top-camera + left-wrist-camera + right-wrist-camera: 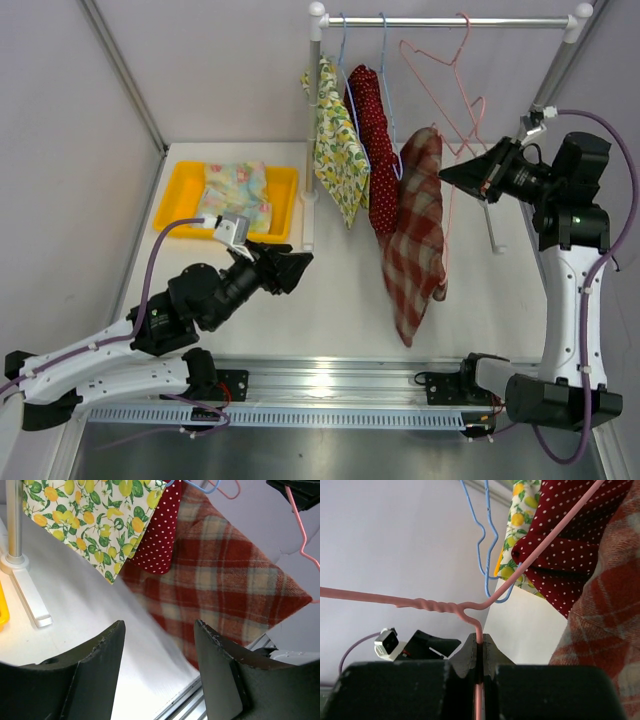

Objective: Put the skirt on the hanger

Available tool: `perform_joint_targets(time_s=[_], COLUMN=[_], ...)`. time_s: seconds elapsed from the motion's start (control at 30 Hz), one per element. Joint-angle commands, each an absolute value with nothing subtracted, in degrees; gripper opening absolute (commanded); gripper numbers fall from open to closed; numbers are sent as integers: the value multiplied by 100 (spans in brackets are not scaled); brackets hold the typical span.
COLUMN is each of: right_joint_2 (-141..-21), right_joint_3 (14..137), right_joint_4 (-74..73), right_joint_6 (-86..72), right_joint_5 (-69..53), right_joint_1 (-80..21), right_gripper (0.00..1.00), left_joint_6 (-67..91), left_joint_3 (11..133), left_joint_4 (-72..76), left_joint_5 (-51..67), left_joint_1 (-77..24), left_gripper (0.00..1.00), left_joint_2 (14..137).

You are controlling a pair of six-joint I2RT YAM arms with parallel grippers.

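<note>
The red plaid skirt hangs draped over the low end of a pink wire hanger, its hem just above the table. It also shows in the left wrist view and the right wrist view. My right gripper is shut on the pink hanger's wire, which runs between its jaws. The hanger's hook is off the rail. My left gripper is open and empty, low over the table left of the skirt, and faces it.
A white rail carries a lemon-print skirt and a red polka-dot skirt on blue hangers. The rack's post and foot stand beside a yellow tray holding a floral cloth.
</note>
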State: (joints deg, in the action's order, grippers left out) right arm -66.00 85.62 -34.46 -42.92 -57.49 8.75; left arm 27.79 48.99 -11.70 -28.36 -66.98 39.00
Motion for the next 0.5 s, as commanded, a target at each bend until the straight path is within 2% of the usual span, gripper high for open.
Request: perform_joint_targets(time_s=[0.0, 0.27, 0.37, 0.47], right_joint_2=[-6846, -8110, -8707, -9217], right_joint_3=[8833, 10325, 11421, 11995], right_joint_4=[-2612, -3094, -3478, -3612], right_joint_6=[-4412, -3964, -3693, -3656], right_joint_5=[-6012, -5783, -5678, -5686], right_joint_1=[503, 536, 501, 466], right_gripper=[0, 0, 0, 0], left_joint_6=[2567, 2540, 2514, 2496], left_joint_3=[5150, 5159, 5212, 5273], left_joint_4=[-1020, -1142, -1230, -1327], left_joint_5=[-2742, -2733, -2751, -2768], left_joint_1=[-6662, -6636, -6627, -6618], left_gripper=[63, 63, 63, 63], left_joint_2=[3964, 3894, 3858, 3841])
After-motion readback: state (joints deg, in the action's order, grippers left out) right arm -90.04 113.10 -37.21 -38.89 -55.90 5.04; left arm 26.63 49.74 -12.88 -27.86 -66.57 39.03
